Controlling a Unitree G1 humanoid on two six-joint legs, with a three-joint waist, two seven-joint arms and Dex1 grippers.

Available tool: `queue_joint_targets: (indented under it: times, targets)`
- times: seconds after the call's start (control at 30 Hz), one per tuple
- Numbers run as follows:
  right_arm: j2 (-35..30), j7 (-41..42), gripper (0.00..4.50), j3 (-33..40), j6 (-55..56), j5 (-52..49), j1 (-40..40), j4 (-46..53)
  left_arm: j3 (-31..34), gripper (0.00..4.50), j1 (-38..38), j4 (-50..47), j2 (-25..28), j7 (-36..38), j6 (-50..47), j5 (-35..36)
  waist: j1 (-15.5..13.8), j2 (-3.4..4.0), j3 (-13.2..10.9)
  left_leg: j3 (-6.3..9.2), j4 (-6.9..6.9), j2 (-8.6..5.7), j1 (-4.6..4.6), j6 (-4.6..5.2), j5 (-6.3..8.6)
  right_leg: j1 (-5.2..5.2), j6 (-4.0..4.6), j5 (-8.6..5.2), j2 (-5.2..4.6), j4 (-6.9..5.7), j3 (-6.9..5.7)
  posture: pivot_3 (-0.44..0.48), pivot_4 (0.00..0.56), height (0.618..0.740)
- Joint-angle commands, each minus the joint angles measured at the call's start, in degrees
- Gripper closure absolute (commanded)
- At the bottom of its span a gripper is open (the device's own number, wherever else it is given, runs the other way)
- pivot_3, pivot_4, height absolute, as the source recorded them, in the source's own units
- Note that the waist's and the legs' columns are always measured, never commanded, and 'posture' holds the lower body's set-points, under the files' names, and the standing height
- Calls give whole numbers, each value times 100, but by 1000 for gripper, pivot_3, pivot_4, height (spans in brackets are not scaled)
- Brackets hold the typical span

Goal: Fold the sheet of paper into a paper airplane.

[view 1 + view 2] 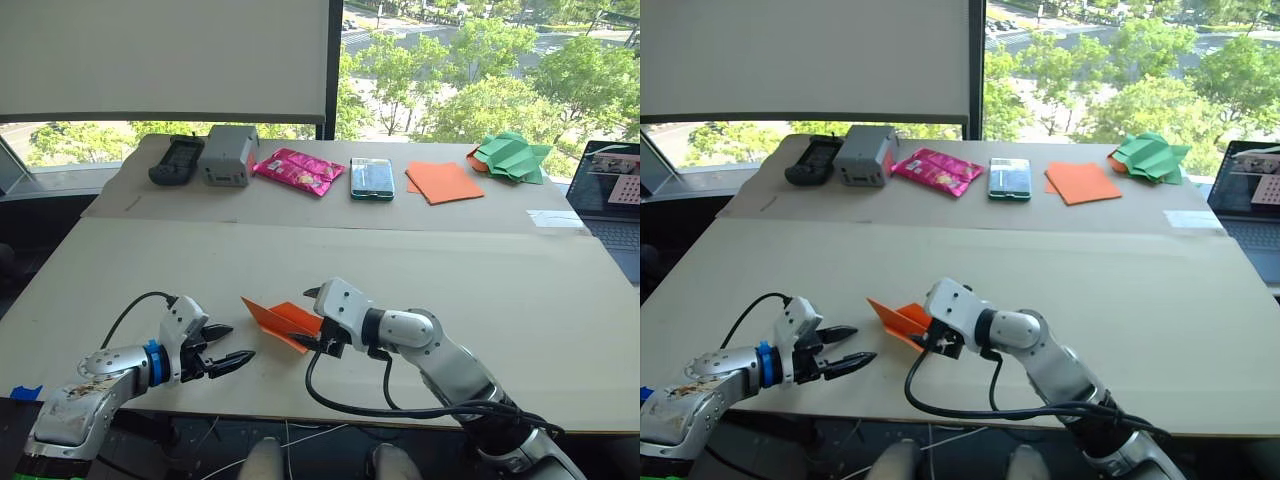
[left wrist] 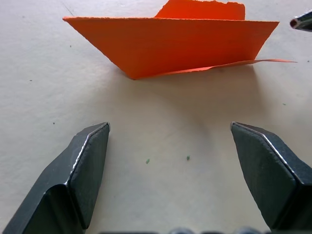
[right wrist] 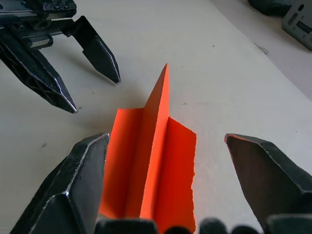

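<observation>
Because it is only thin folded paper, the paper airplane (image 1: pixel 275 318) will weigh almost nothing and give way to any careless squeeze. It lies on the near part of the table (image 1: pixel 480 300), between the two grippers, its pointed nose turned toward the left. A central fin stands upright from the fold, and a flat wing spreads out on each side of it, the near one tilted up off the tabletop.

The right gripper (image 3: pixel 165 165) sits at the tail end of the plane, its jaws spread wide so that one finger stands on either side of the paper without closing on it. From the head views the tail seems to lie right under the gripper body, though I cannot tell whether anything touches it there. The left gripper (image 1: pixel 228 345) hovers near the table just left of the nose, its fingers also parted and empty, with bare table between them and the paper.

The upright fin is the natural place to take hold: it is doubled paper, stiffer than the wings, and a light pinch across it, low down near the fold, should lift the whole plane without opening it. The wings are single and floppy, and the near one stands up off the table, leaving a gap beneath it. The smooth surface may let the plane skate away if pushed from one side only.
</observation>
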State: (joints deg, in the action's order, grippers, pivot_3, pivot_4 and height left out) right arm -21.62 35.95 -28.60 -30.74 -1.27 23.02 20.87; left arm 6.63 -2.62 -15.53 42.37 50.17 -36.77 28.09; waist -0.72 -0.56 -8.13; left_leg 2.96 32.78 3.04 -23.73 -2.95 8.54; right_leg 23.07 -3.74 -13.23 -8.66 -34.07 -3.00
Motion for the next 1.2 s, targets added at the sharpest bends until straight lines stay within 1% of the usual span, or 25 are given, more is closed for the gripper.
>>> queue_joint_targets:
  times: [0.03,0.27,0.3,0.67,0.7,0.8,1.2]
  targets:
    - [65,-53,1857,32,112,71,-72,28,63,280,2,-265,32,-19,-41,83,2,-3,2,0,0,0,0,0,0,-1,0,0,0,0,0,0,150,702]
    - [82,74,4315,-8,146,154,-115,-68,115,280,-57,-381,56,-56,-153,117,8,-4,2,1,1,0,2,0,0,0,0,0,2,-3,0,0,150,702]
    - [92,77,4479,-7,134,155,-115,-64,127,280,-71,-389,63,-55,-157,123,8,-4,2,1,1,1,2,0,0,-1,0,0,2,-3,1,0,150,702]
    - [111,106,4479,-25,78,195,-159,14,130,280,-174,-337,96,-43,-89,130,6,-5,3,1,2,0,2,1,0,-3,0,0,3,-3,3,0,150,702]
    - [119,111,3887,-25,61,193,-168,20,127,280,-177,-327,98,-40,-81,131,6,-5,3,1,2,0,2,1,0,-3,0,0,3,-4,3,0,150,702]
    - [144,126,2959,-26,28,198,-189,19,124,280,-178,-317,97,-45,-75,136,7,-6,4,1,2,0,3,1,0,-3,0,0,3,-5,3,0,150,702]
    - [233,133,2959,-91,115,274,-266,-319,117,280,-235,-276,101,-51,-25,94,7,-8,7,0,3,0,7,1,-1,-5,0,1,7,-7,9,0,150,702]
